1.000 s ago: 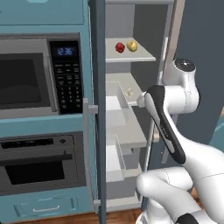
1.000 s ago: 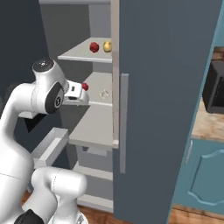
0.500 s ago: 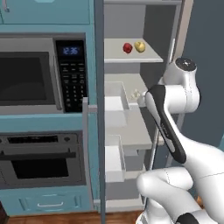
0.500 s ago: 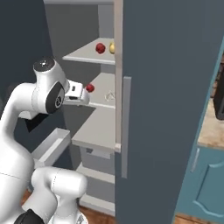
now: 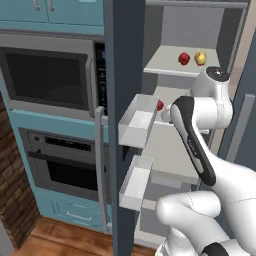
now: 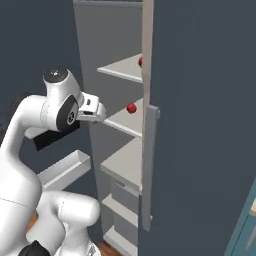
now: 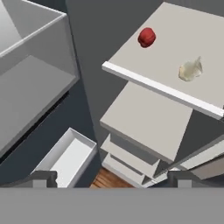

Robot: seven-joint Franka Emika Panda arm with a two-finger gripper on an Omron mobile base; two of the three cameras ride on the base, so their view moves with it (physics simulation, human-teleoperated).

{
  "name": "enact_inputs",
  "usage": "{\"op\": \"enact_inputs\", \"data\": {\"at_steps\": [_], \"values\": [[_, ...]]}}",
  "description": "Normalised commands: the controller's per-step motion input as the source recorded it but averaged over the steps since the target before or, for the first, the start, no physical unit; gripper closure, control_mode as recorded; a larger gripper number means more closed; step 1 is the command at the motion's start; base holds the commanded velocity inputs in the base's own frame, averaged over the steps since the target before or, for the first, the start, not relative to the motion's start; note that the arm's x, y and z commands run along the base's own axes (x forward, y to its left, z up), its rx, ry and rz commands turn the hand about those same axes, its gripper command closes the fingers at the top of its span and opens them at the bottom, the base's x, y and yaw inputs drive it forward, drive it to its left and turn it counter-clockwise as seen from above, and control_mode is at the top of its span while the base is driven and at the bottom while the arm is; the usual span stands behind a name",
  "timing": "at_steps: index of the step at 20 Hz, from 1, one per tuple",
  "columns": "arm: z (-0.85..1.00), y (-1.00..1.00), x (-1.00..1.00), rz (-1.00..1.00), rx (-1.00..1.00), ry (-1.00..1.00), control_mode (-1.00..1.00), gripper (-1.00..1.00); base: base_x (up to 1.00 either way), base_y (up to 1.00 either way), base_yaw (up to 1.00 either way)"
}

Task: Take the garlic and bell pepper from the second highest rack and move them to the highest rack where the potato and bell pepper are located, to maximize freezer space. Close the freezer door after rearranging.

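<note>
Garlic (image 7: 190, 69) lying on the second highest rack (image 7: 175, 94) of the open freezer, near the front lip, pale and small, tapered tip pointing up and to the right in the hand view, long axis roughly along that line. Red bell pepper (image 7: 147, 37) on the same rack, farther back from the lip and well apart from the garlic, squat with no clear long axis. Highest rack (image 5: 172, 67) above, carrying a second red pepper (image 5: 184, 58) and the yellowish potato (image 5: 200, 58) side by side. Gripper (image 7: 111, 177) poised in front of and above the second highest rack's edge, fingers spread wide, nothing between them. Compared with a second ago, whole scene shifted sideways in both base views. Open room in front of the rack's lip; door bins (image 5: 137, 120) beside the rack on the door.
</note>
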Motion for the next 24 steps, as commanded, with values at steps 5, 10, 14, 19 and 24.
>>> {"op": "enact_inputs", "data": {"at_steps": [5,10,14,19,24], "values": [[0.0,0.0,0.0,0.0,0.0,0.0,1.0,-1.0,0.04,-0.34,0.08],[0.0,0.0,0.0,0.0,0.0,0.0,1.0,-1.0,0.35,-0.36,0.0],[0.0,0.0,0.0,0.0,0.0,0.0,1.0,-1.0,0.44,-0.33,0.0],[-0.06,0.0,0.13,0.0,0.0,0.0,-1.0,-1.0,0.08,-0.01,0.0],[-0.07,-0.3,0.34,0.01,0.0,-0.27,-1.0,-1.0,0.0,0.0,0.0]]}}
